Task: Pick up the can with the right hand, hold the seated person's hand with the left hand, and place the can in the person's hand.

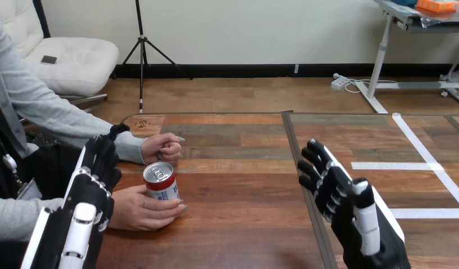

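Since the can sits in the person's hand at 8 o'clock on the desk, right hand at 4 o'clock hangs loose-fingered, empty; left hand beside it, fingers relaxed, gripping nothing.

My left robot hand rises from the bottom edge at the view's left, its thumb side toward the camera. Its fingers are nearly straight, close together, and point away from me; they curl round nothing. My right robot hand rises from the bottom edge at the view's right, palm turned toward the left. Its fingers are loosely bent and slightly spread, and its thumb stands upright, apart from them. It holds nothing. The two hands are well apart.
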